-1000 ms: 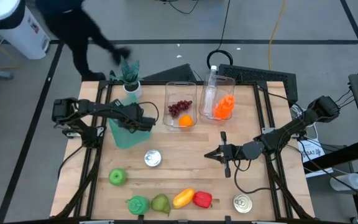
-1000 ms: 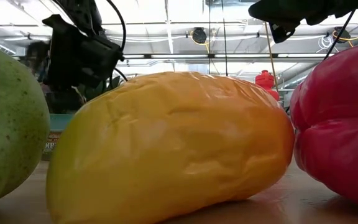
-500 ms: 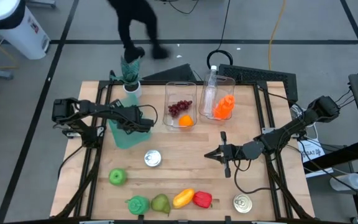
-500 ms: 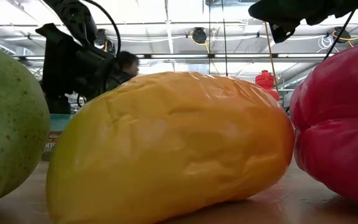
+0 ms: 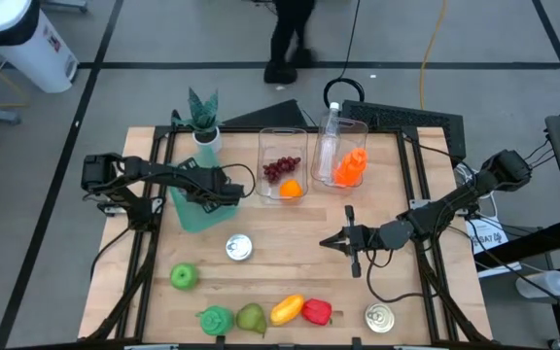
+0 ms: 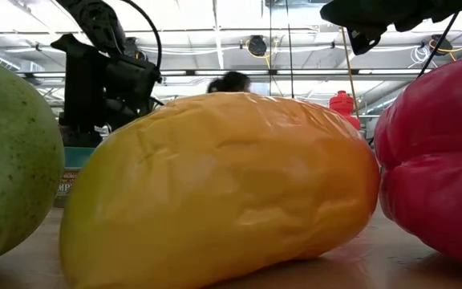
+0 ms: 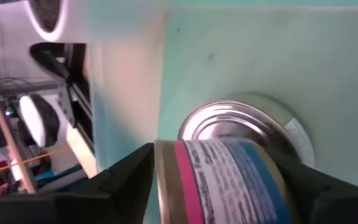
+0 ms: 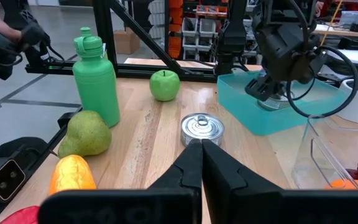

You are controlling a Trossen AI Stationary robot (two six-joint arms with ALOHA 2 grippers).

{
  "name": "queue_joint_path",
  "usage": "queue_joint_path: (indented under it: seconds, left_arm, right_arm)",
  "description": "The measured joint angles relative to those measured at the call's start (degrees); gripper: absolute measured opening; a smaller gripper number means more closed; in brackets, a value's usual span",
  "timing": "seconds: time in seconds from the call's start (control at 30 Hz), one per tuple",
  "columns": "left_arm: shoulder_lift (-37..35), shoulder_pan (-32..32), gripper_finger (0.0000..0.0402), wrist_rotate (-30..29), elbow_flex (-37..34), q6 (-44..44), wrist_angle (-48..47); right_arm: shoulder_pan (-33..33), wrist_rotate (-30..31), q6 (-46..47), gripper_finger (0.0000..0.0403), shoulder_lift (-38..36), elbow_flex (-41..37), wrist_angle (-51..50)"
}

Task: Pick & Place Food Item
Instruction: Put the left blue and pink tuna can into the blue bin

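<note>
Can (image 7: 229, 180), pink/blue/white label, sits between the left hand (image 5: 224, 191) fingers (image 7: 104, 186) inside the teal bin (image 5: 194, 209); left wrist view shows it on its side, with another can upright behind it in the bin. Dark fingers stand on both sides of the can; can't tell whether they press it or stand slightly off. In the right wrist view the left hand (image 8: 272, 87) reaches down into the bin (image 8: 278, 115).

Right hand (image 5: 331, 241) hovers mid-bench, fingers pressed together, nothing in it; right wrist view shows the tips (image 8: 201, 158) closed, pointed toward a silver can (image 8: 202, 127).

That can (image 5: 238, 247) stands on the bench (image 5: 290, 272) just in front of the teal bin. Another can (image 5: 381, 317) at the front right corner. Two clear containers at the back: one with grapes (image 5: 280, 169) and an orange (image 5: 290, 188), the other with an orange bottle and a clear bottle (image 5: 331, 136). Potted plant (image 5: 202, 117) at the back left, beside the bin.

Front row: green apple (image 5: 183, 277), green bottle (image 5: 216, 319), pear (image 5: 251, 318), yellow mango (image 5: 287, 310), red pepper (image 5: 316, 312). Low view is filled by the yellow mango (image 6: 223, 189), with the pear (image 6: 10, 160) and red pepper (image 6: 439, 168) at its sides.

Person (image 5: 290, 39) on the floor beyond the bench.
</note>
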Motion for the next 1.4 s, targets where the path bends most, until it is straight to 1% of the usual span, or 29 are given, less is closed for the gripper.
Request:
queue_joint_path:
  seconds: [0.17,0.3,0.43,0.57,0.63,0.77,0.87,0.93,1.03,1.13,1.3,1.4]
  left_arm:
    - [0.00,-0.04,0.0277,2.47,0.00,1.01,1.37]
    - [-0.02,-0.04,0.0279,3.20,0.00,1.01,1.27]
    - [-0.04,-0.16,0.0279,5.18,0.09,0.67,1.72]
    - [-0.07,-0.89,0.0281,5.15,0.09,0.69,2.49]
    - [-0.07,-1.41,0.0288,4.14,0.09,0.15,2.62]
    - [-0.07,-2.51,0.0328,1.33,0.09,-1.49,2.69]
    - [-0.09,-2.76,0.0374,0.71,0.09,-2.02,2.65]
    - [-0.11,-2.78,0.0393,0.69,0.11,-1.99,2.65]
    - [-0.11,-2.83,0.0384,0.83,0.20,-2.03,2.44]
    - [-0.09,-2.83,0.0377,2.28,1.19,-2.01,2.33]
    - [-0.09,-3.42,0.0396,3.76,3.41,-0.63,2.54]
    - [-0.09,-3.63,0.0394,4.15,4.22,-0.43,2.58]
  right_arm:
    - [0.00,0.00,0.00,0.0000,0.01,0.00,0.00]
    - [0.00,-0.02,-0.02,0.0000,0.02,0.00,0.00]
    - [0.00,-0.02,-0.02,0.0000,0.00,0.00,0.00]
    - [0.00,-0.02,-0.02,0.0000,0.00,0.00,0.00]
    - [0.00,-0.02,-0.02,0.0000,0.01,0.00,0.00]
    - [0.00,0.00,-0.04,0.0000,0.02,0.00,0.00]
    - [0.01,0.00,-0.15,0.0000,0.01,0.00,0.00]
    - [0.00,0.00,-0.22,0.0000,0.00,0.00,0.01]
    - [0.01,0.00,-0.22,0.0000,0.01,0.00,0.00]
    - [0.00,0.00,-0.22,0.0000,0.00,0.00,0.00]
    - [0.01,0.00,-0.22,0.0000,0.01,0.00,0.02]
    - [0.00,0.00,-0.22,0.0000,0.00,0.00,0.02]
